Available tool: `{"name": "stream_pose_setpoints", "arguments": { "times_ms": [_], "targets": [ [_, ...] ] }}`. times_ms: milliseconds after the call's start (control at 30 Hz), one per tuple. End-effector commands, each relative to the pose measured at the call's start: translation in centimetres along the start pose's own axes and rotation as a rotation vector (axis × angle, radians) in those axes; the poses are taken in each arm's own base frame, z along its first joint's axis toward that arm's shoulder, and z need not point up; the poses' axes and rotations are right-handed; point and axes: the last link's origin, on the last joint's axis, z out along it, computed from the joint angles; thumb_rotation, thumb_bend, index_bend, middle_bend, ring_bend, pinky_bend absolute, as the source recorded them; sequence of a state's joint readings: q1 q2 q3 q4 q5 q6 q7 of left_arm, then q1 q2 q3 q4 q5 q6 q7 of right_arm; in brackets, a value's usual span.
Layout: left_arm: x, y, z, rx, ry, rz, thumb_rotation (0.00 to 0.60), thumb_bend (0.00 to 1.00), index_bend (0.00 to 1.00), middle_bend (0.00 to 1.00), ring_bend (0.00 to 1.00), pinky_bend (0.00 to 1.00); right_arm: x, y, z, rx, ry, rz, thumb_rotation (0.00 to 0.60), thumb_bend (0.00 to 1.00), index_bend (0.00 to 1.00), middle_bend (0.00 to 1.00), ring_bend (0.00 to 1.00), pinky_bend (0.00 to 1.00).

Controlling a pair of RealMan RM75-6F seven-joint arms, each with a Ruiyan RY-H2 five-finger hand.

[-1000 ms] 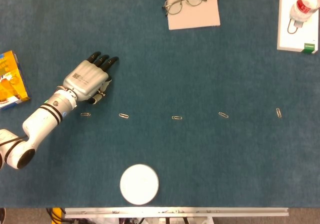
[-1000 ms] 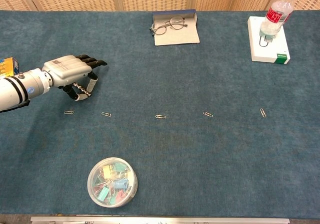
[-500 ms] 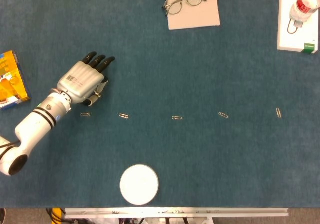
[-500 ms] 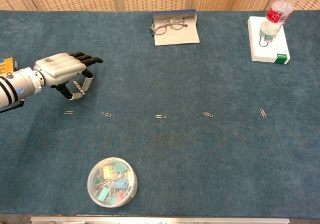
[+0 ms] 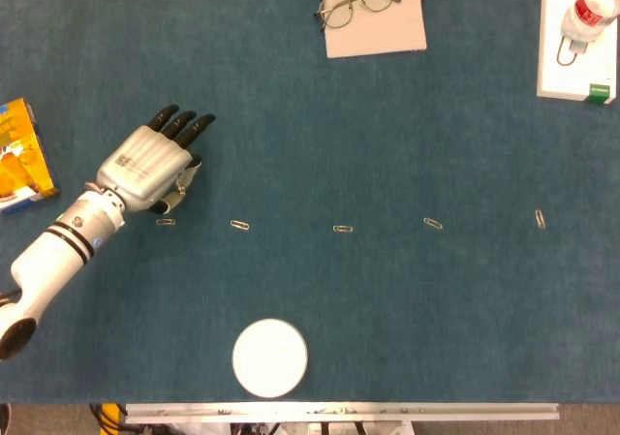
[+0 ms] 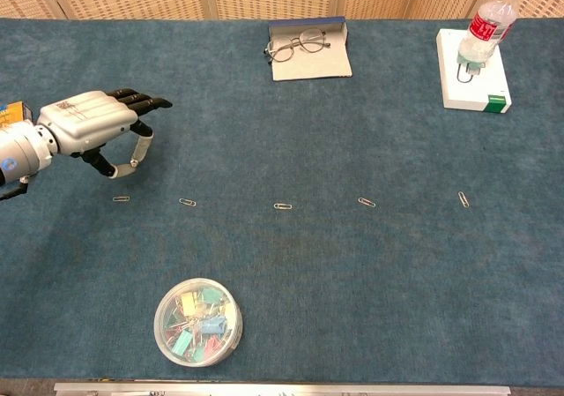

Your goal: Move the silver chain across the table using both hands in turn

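Observation:
No linked chain shows in either view. Several silver paper clips lie apart in a row across the table, from the leftmost clip (image 5: 166,222) (image 6: 121,199) to the rightmost clip (image 5: 540,219) (image 6: 463,199). My left hand (image 5: 150,164) (image 6: 92,127) hovers at the left, just behind the leftmost clip, thumb and forefinger pinched together, holding a small silvery thing. My right hand appears in neither view.
A round clear tub of coloured binder clips (image 6: 198,321) stands near the front edge. Glasses (image 5: 358,1) lie on a pad at the back. A bottle on a white box (image 6: 473,70) is at back right. An orange box (image 5: 19,154) lies at the left edge.
My left hand has drawn back to the left, towards the table's left edge, with its thumb and forefinger still pinched together. The clips have not moved.

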State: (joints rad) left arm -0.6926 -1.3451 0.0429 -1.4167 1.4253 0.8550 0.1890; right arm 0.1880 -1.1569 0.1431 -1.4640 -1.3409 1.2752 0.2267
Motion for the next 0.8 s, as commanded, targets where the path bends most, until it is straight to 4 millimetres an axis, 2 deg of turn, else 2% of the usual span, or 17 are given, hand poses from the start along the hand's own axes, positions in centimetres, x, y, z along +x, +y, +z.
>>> {"name": "stream_pose_setpoints", "arguments": {
  "times_ms": [33, 400, 800],
  "targets": [
    [0.1, 0.0, -0.4, 0.003, 0.004, 0.000, 0.600, 0.33, 0.56, 0.00, 0.00, 0.00, 0.0, -0.1, -0.1, 0.002, 0.000, 0.000, 0.600, 0.34, 0.30, 0.20, 0.12, 0.32],
    [0.6, 0.0, -2.1, 0.006, 0.023, -0.003, 0.600, 0.33, 0.57, 0.00, 0.00, 0.00, 0.0, -0.7, -0.2, 0.014, 0.003, 0.001, 0.600, 0.34, 0.30, 0.20, 0.12, 0.32],
    [0.6, 0.9, -5.4, -0.003, 0.002, -0.002, 0.600, 0.33, 0.57, 0.00, 0.00, 0.00, -0.2, -0.9, -0.6, 0.023, 0.003, 0.009, 0.600, 0.34, 0.30, 0.20, 0.12, 0.32]
  ]
}}
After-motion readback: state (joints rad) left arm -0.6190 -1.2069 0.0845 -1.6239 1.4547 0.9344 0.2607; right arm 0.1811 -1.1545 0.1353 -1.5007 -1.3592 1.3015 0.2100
